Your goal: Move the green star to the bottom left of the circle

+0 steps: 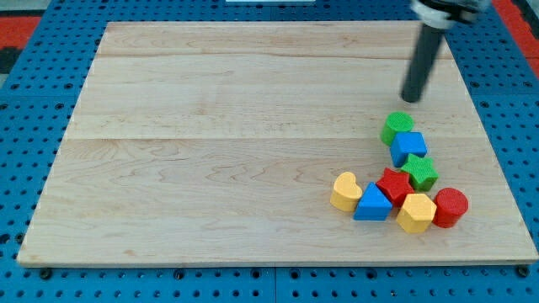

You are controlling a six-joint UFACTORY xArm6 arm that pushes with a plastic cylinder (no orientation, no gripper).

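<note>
The green star lies at the view's lower right, wedged between the blue cube above it and the red star at its lower left. The green circle sits just above the blue cube, touching it. My tip is above the green circle, a short gap away from it, touching no block.
Below the green star lie a yellow heart, a blue triangle, a yellow hexagon and a red cylinder, packed close together. The wooden board lies on a blue pegboard; its right edge is near the cluster.
</note>
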